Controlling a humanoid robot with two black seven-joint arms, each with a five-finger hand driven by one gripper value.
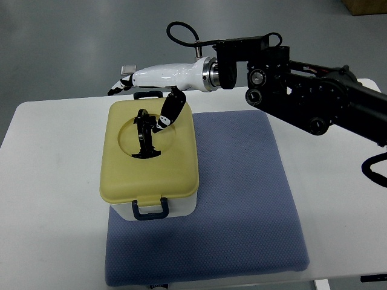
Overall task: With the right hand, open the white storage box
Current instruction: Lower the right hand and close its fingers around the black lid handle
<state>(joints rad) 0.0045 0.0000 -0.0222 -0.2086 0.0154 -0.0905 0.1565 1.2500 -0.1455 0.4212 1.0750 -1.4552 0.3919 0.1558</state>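
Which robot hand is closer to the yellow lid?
The right. The right hand hangs over the yellow lid's far edge, thumb reaching toward its black handle. No left hand shows.

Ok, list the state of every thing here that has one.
storage box: shut, standing on the mat
yellow lid: on, lying flat
front latch: down
lid handle: raised from its recess
right robot hand: over the box's far edge, one finger down by the handle; grip unclear
blue mat: flat on the table
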